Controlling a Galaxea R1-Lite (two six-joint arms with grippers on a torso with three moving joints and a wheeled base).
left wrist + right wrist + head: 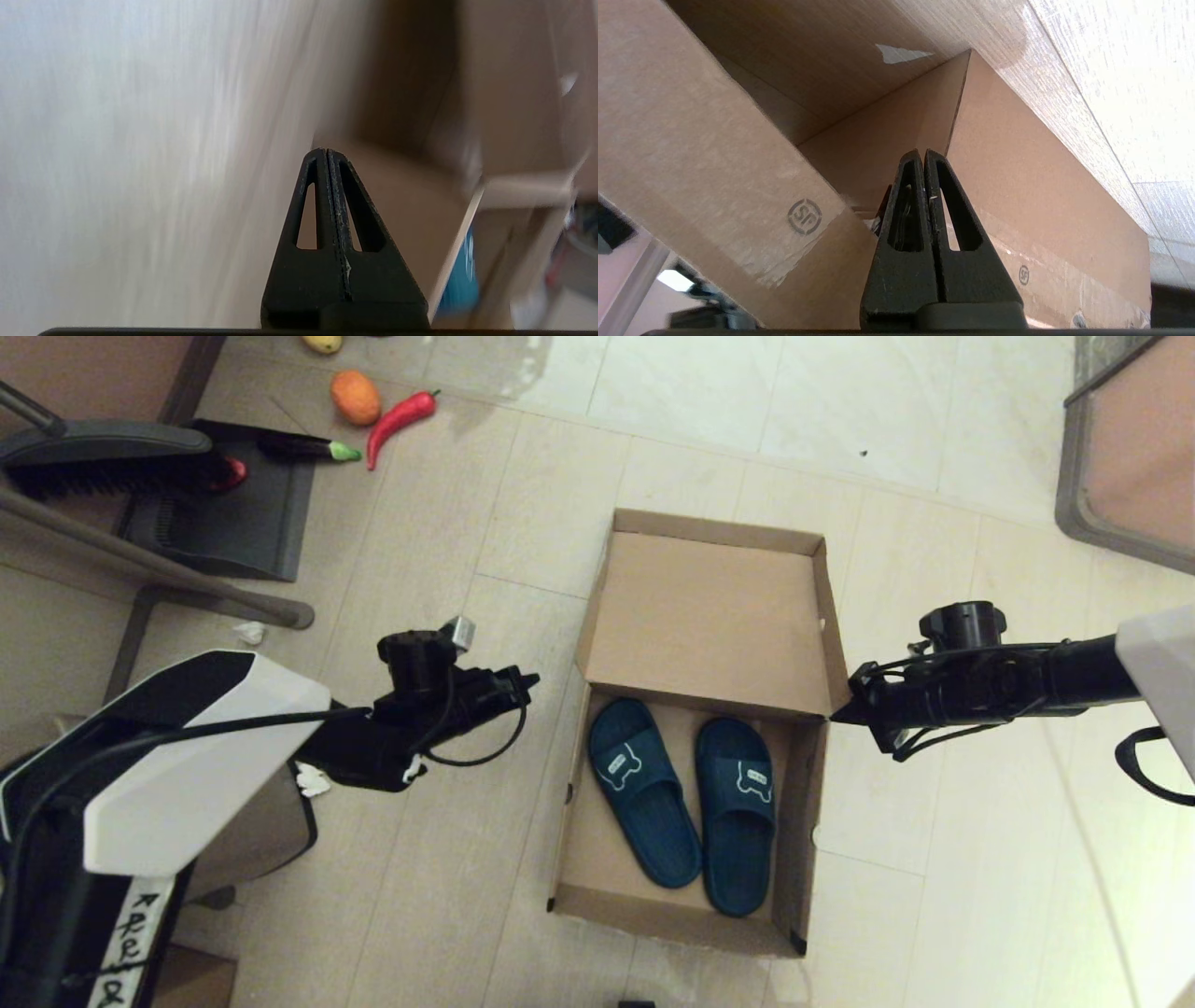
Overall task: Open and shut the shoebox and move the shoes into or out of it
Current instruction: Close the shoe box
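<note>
Cardboard, plain brown: the shoebox (pixel 709 616) sits open on the tiled floor (pixel 523 523), lid tipped back, with the shoes (pixel 686 798), navy slides with white bear outlines, side by side inside. The right gripper (pixel 837 716), fingers pressed together and empty, touches the box's right rim. The left gripper (pixel 530 681), likewise pinched closed on nothing, hovers just left of the box.

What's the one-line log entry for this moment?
box: open, lid up | shoes: both inside, side by side | left gripper: shut, left of box | right gripper: shut, at box's right edge
</note>
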